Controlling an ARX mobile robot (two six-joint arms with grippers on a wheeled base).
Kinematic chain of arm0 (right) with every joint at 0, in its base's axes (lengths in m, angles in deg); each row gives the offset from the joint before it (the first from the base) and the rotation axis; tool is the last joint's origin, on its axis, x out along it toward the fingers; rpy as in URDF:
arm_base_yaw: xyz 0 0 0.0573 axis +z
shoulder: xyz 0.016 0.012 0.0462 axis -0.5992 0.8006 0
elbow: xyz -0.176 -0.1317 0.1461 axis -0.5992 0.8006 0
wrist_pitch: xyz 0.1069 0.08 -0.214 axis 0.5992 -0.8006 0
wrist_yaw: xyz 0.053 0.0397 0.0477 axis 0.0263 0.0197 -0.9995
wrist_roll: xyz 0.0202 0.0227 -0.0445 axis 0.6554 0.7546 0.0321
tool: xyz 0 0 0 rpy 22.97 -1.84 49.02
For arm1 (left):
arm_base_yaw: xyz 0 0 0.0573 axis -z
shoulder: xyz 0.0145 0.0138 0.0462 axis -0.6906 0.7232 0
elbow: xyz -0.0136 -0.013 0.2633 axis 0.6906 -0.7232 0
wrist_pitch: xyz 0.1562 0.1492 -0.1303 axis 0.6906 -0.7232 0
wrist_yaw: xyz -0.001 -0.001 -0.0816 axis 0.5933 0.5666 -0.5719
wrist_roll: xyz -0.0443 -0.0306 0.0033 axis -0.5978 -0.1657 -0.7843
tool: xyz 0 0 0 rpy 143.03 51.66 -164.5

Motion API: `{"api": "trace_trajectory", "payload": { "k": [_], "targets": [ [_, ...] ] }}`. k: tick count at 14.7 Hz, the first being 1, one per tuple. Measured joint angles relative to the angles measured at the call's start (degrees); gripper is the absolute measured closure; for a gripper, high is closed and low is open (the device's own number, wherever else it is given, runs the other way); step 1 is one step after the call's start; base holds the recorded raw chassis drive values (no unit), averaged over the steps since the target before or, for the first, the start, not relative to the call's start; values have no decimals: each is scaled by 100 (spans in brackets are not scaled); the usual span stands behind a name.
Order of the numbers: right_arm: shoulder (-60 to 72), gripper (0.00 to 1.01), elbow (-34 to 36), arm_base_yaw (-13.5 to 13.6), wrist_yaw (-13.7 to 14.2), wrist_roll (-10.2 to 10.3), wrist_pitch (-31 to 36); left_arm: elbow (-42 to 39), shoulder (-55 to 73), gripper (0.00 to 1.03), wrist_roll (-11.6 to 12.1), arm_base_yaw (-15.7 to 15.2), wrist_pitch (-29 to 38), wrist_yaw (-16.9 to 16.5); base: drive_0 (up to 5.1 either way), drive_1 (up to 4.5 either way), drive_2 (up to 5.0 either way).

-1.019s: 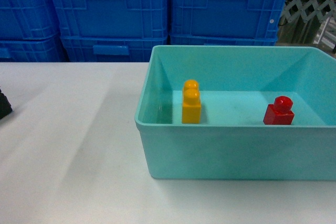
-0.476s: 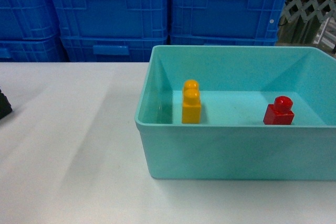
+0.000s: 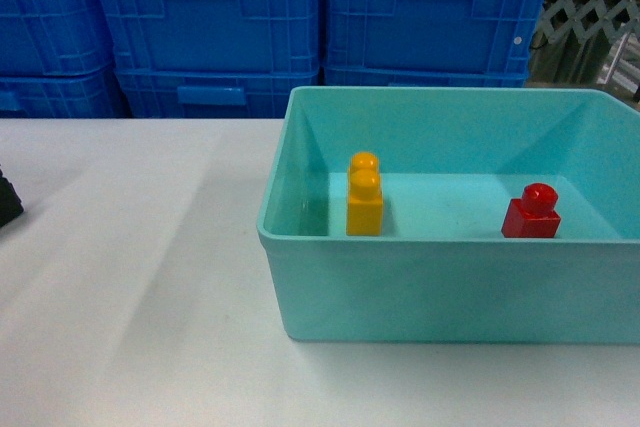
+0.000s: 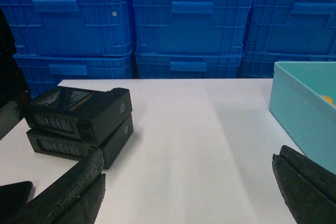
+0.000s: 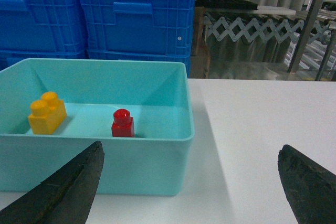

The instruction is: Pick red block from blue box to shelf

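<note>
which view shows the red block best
The head view: the red block sits unobstructed on the blue box floor. The right wrist view shows it whole but smaller; the left wrist view doesn't show it.

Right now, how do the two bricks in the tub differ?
The red block has a square base with one round stud; the yellow brick is longer and has two studs. In the head view the yellow brick stands near the left wall of the blue box, the red block toward the right. The yellow brick also looks bigger. Both sit upright on the tub floor, apart from each other, with no gripper touching them.
</note>
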Motion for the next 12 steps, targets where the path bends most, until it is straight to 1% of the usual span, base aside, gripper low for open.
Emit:
{"api": "trace_trajectory", "payload": {
  "k": [12],
  "targets": [
    [0, 3, 0, 0, -2, 0, -2, 0, 0, 5, 0, 0, 0, 0, 0, 0, 0]
  ]
}}
